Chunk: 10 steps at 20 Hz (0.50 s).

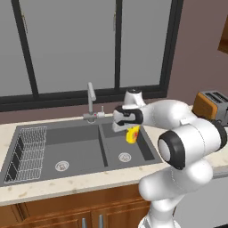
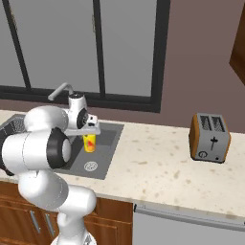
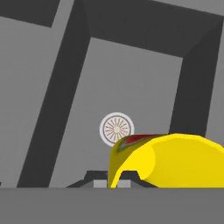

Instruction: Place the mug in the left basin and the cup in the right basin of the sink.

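Directly between the closed claw (image 3: 113,176) tips: the cup (image 3: 175,159).

the claw (image 3: 113,177) is closed on the rim of the yellow cup (image 3: 175,159), which bulges up from the bottom right with a reddish-green mark along its top edge. beyond it lies the dark grey floor of the right basin (image 3: 135,83), its round steel drain (image 3: 116,129) just past the cup's rim.

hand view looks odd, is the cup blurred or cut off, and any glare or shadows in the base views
Hand view: cup sharp but cropped by the frame edge, right basin flatly lit. Left base view: soft, no glare, sink evenly shaded. Right base view: no hard shadows.
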Motion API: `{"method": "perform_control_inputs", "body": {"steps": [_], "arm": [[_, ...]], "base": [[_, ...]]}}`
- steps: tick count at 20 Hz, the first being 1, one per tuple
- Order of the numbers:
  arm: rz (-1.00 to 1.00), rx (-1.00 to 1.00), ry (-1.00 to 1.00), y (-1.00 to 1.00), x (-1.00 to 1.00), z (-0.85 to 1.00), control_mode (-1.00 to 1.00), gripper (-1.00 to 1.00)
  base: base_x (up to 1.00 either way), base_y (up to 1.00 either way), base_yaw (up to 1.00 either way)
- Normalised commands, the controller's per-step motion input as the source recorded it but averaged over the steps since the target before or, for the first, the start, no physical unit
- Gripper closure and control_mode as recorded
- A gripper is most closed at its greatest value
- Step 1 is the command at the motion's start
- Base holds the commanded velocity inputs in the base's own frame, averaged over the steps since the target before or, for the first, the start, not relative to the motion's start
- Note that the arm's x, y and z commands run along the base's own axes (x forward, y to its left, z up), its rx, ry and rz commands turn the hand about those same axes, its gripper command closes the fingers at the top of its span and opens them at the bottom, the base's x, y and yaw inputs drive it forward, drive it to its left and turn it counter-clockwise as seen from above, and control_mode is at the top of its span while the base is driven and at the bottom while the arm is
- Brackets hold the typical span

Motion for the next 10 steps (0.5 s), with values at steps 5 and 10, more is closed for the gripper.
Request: {"method": "perform_control_inputs", "body": {"steps": [5, 10], "arm": [[0.00, 0.00, 0.00, 0.09, 0.34, -0.45, -1.00, 1.00], [0.00, 0.00, -0.01, 0.00, 0.44, -0.41, -1.00, 1.00]], "base": [[0.00, 0.00, 0.00], [0.00, 0.00, 0.00]]}}
